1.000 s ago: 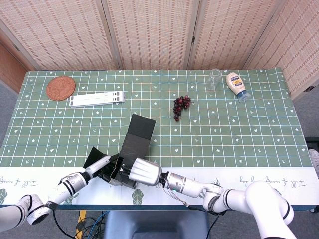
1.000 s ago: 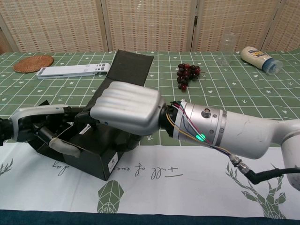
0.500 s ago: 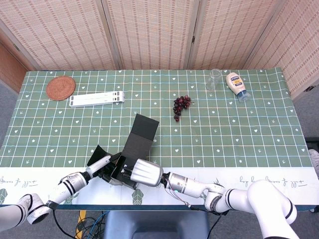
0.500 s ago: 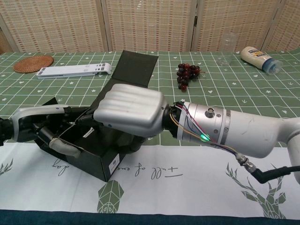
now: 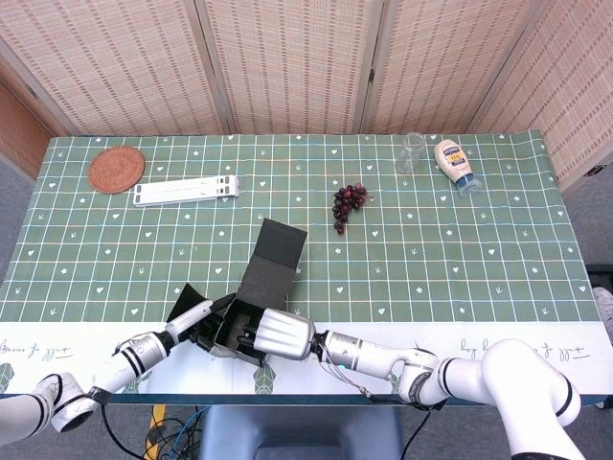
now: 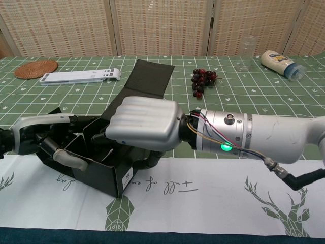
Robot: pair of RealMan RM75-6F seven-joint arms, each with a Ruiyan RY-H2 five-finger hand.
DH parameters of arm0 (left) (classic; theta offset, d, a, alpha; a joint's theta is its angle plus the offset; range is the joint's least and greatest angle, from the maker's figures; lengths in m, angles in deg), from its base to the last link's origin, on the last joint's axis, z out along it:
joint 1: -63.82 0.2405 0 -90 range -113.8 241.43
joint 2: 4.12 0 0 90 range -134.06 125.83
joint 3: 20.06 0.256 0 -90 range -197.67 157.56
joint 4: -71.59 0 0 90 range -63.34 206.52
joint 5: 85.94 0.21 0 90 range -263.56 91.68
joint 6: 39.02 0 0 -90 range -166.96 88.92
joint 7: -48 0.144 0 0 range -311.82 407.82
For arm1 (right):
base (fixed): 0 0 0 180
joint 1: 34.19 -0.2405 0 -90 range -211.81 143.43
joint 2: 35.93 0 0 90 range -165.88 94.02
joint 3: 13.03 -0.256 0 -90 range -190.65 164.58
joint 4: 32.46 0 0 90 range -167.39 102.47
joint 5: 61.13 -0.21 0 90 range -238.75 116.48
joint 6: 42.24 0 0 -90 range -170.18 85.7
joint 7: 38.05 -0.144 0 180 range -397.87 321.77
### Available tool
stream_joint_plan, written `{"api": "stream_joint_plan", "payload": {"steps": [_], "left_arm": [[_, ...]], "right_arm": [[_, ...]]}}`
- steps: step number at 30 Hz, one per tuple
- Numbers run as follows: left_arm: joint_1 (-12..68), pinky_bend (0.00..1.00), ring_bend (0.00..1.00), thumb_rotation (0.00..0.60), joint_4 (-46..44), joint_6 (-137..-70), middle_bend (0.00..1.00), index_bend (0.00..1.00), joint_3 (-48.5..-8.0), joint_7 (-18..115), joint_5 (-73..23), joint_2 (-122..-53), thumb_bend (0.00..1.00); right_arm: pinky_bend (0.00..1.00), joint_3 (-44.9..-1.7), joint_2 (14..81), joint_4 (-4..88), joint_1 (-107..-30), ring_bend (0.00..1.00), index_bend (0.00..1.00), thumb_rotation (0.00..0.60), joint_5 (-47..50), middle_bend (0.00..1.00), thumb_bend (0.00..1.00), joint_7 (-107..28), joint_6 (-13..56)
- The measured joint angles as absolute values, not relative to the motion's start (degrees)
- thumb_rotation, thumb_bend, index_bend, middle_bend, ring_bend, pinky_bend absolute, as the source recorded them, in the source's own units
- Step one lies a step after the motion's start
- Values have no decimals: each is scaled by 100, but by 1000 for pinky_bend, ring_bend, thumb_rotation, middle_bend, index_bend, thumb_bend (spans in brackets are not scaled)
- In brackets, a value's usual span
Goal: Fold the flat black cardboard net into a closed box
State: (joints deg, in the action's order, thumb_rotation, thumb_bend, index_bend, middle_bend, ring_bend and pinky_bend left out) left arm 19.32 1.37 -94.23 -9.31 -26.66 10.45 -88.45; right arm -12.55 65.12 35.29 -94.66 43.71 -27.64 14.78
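One half-folded black cardboard box (image 6: 109, 162) w/ lid flap up, left hand (image 6: 53, 145) & right hand (image 6: 144, 124) both gripping its walls.

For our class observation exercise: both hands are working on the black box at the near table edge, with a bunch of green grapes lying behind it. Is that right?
Not quite. The grapes are dark red, not green, as the head view shows. The rest stands: the left hand and right hand are both on the black box at the near edge.
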Motion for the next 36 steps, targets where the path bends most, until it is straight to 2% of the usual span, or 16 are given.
{"api": "stream_joint_plan", "payload": {"steps": [6,11,19,25,32,36], "left_arm": [[1928,892,698,600,137,-9438,125,91,-915,-2754,1053,-8839,93],[1933,892,698,600,136,-9474,125,91,-906,-2819,1063,-8838,93],[1941,892,698,600,121,-9506,125,91,-898,-2859,1066,-8837,93],[1947,892,698,600,133,-9527,125,91,-898,-2854,1067,-8849,93],[1965,892,698,600,128,-9549,125,92,-912,-2829,1045,-8856,93],[1982,892,698,600,126,-9559,125,95,-938,-2795,1009,-8871,93]], "right_arm": [[1000,-1227,6305,3726,-9607,887,361,600,4386,435,363,-2753,1239],[1000,-1211,6167,3896,-9733,893,444,600,4395,493,424,-2791,1065],[1000,-1145,6070,4007,-9842,906,627,600,4440,635,528,-2947,958],[1000,-1130,6016,4050,-9899,909,722,600,4466,732,554,-2990,930],[1000,-1115,5970,4065,-9907,909,741,600,4470,785,554,-2960,943],[1000,-1108,5944,4059,-9903,909,735,600,4480,756,547,-2921,959]]}}
